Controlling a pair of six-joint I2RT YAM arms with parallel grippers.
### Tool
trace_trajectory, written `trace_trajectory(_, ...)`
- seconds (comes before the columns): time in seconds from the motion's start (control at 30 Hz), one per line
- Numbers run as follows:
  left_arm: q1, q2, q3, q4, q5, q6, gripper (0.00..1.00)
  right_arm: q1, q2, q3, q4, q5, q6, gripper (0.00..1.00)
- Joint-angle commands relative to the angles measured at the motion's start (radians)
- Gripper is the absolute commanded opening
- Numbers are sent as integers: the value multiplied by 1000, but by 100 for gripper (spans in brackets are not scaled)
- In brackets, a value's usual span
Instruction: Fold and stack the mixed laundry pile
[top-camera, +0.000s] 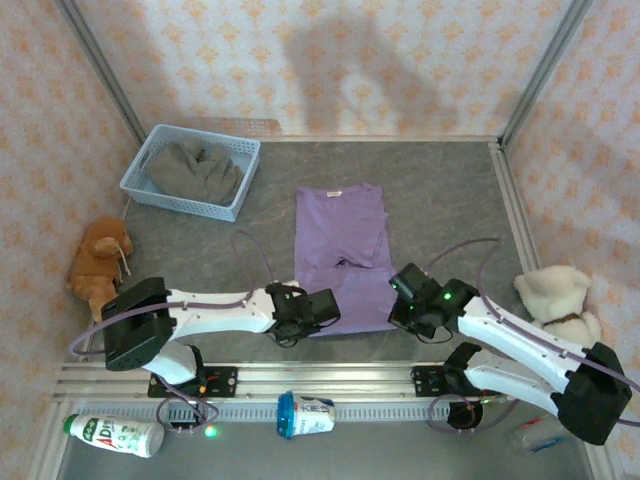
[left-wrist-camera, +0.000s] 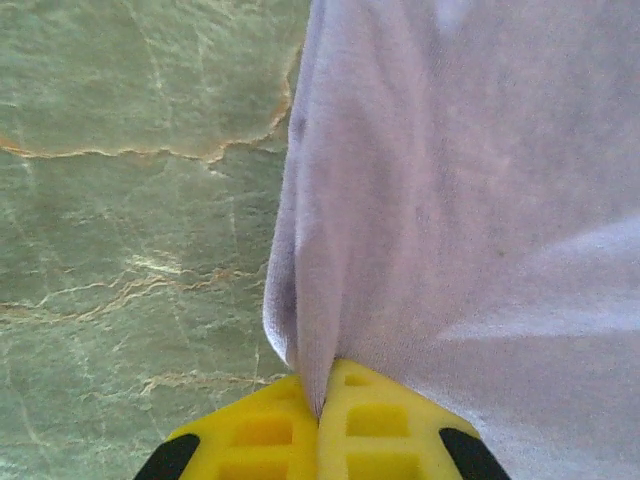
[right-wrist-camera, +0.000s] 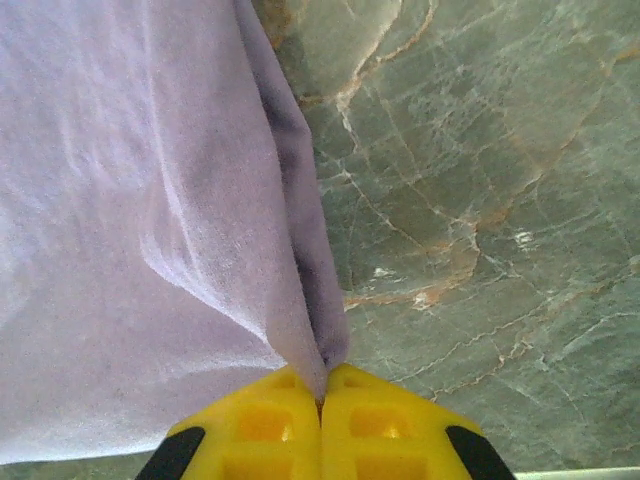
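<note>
lavender t-shirt (top-camera: 340, 240): spread flat in the middle of the table (top-camera: 230, 250), collar at the far end, hem towards the arms
left gripper (left-wrist-camera: 322, 402): yellow jaws clamped on the shirt's near-left hem corner
right gripper (right-wrist-camera: 322, 395): clamped on the near-right hem corner
grey top (top-camera: 195, 170): bunched inside the light blue basket (top-camera: 240, 195), far left

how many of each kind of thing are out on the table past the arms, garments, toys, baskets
garments: 2 (purple T-shirt, grey top)
plush toys: 2 (brown plush toy, cream plush toy)
baskets: 1 (light blue basket, holding the grey top)
total: 5
</note>
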Motion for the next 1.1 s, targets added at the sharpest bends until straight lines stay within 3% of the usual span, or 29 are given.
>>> trace_trajectory(0.0, 12, -67, 72, -141, -169, -48, 0, 4, -15, 78, -80, 110, 17, 0)
trace_trajectory(0.23, 106, -172, 133, -154, -222, 4, 0, -6, 12, 249, -74, 194, -11, 0)
trace_trajectory(0.53, 277, -136, 301, -175, -221, 174, 0, -140, 223, 498, -51, 168, -161, 0)
trace_trajectory(0.83, 475, 80, 584, -146, -127, 360, 0, -274, 491, 760, -23, 103, -249, 0)
trace_trajectory(1.07, 637, 434, 971, -164, -14, 508, 0, -387, 805, 1024, 62, 55, -252, 0)
